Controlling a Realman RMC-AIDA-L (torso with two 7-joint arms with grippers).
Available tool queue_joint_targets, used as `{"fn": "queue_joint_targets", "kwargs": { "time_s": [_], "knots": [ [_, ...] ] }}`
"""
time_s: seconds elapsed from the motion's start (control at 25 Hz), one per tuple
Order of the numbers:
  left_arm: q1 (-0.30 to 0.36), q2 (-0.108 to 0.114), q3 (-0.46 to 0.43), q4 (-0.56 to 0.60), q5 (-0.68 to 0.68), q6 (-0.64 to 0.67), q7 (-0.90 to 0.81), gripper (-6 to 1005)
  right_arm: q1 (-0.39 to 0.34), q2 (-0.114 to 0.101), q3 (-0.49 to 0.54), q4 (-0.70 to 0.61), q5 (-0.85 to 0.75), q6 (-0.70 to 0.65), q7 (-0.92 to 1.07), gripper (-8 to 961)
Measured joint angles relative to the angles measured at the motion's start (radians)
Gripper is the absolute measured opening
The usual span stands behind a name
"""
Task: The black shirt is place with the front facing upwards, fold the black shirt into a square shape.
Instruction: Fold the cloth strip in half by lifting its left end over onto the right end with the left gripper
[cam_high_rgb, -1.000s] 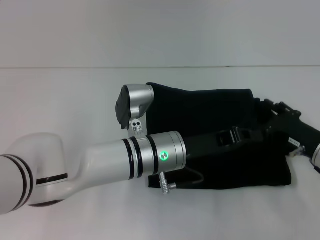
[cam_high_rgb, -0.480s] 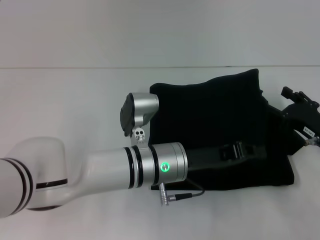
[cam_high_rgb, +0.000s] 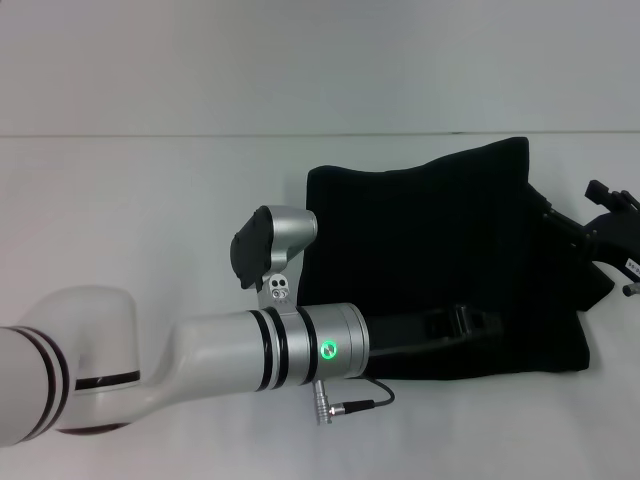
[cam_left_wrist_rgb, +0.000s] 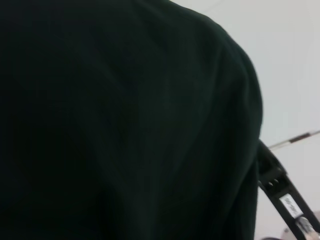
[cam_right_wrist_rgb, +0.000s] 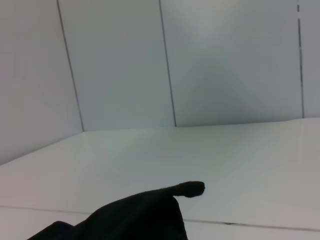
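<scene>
The black shirt (cam_high_rgb: 430, 230) lies bunched on the white table (cam_high_rgb: 150, 200), right of the middle. Its far right corner stands raised. No lettering shows. My left arm reaches across from the left, and its gripper (cam_high_rgb: 470, 322) rests low over the shirt's front part, black on black. My right gripper (cam_high_rgb: 565, 225) is at the shirt's right edge and stands open. Black cloth (cam_left_wrist_rgb: 125, 125) fills the left wrist view, with part of the right gripper (cam_left_wrist_rgb: 282, 197) beyond it. The right wrist view shows a raised point of the shirt (cam_right_wrist_rgb: 140, 215).
A pale wall (cam_high_rgb: 300, 60) stands behind the table. A grey cable (cam_high_rgb: 355, 405) hangs from my left wrist near the shirt's front edge. Bare table lies to the left of the shirt and behind it.
My right gripper has moved to the right. The shirt's far right corner has risen and spread. My left arm has sunk slightly toward the front.
</scene>
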Motion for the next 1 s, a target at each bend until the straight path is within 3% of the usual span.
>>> {"fn": "queue_joint_targets", "kwargs": {
  "time_s": [0.36, 0.6, 0.88, 1.0],
  "knots": [
    [0.01, 0.0, -0.047, -0.002, 0.004, -0.016, 0.01, 41, -0.02, -0.001, 0.004, 0.004, 0.001, 0.003, -0.023, 927],
    [0.021, 0.0, -0.092, -0.026, 0.004, 0.033, 0.11, 42, -0.024, 0.0, 0.006, 0.008, 0.002, 0.005, -0.051, 927],
    [0.039, 0.0, -0.111, -0.018, 0.004, 0.109, 0.138, 289, -0.043, -0.001, 0.013, 0.003, 0.002, 0.015, -0.052, 927],
    [0.079, 0.0, -0.106, 0.039, 0.004, 0.218, 0.17, 415, -0.06, -0.001, 0.068, 0.005, 0.002, 0.015, -0.043, 927]
  ]
}}
